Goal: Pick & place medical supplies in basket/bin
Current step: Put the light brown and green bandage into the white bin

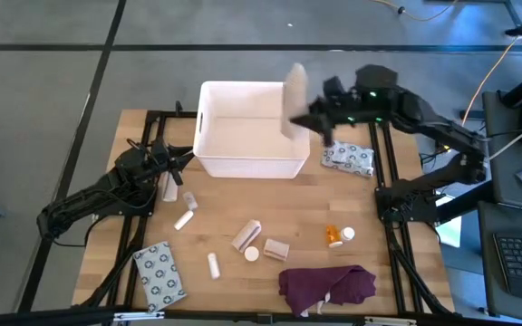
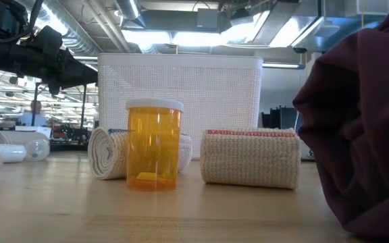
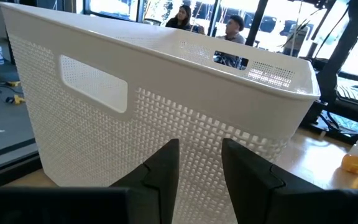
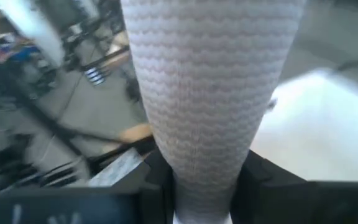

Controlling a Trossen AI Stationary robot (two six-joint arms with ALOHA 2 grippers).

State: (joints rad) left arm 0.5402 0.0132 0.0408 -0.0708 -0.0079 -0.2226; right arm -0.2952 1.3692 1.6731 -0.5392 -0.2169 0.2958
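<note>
The white bin (image 1: 252, 166) stands at the table's far middle. My right gripper (image 1: 314, 118) is raised over the bin's right rim, shut on a beige bandage roll (image 1: 294, 95). My left gripper (image 1: 185, 157) stays open by the bin's left wall (image 3: 185, 118), nothing between its fingers. On the wood lie an orange pill bottle (image 1: 334, 235), two beige rolls (image 1: 246, 235) (image 1: 276, 248), white tubes (image 1: 185, 220) (image 1: 214, 264) and patterned packets (image 1: 159, 272) (image 1: 348, 159). My right gripper pinches the bandage roll between its two fingers at the roll's narrow near end (image 4: 204, 180). The fingers come from the table's right side, roughly level. The roll sticks out past the fingertips, widening away from them, and is lifted clear above the bin's right rim.
A dark purple cloth (image 1: 326, 286) is bunched at the near right edge and fills the right of the low view (image 2: 363, 121). Black frame rails run along both sides of the table. People sit in the room beyond the bin.
</note>
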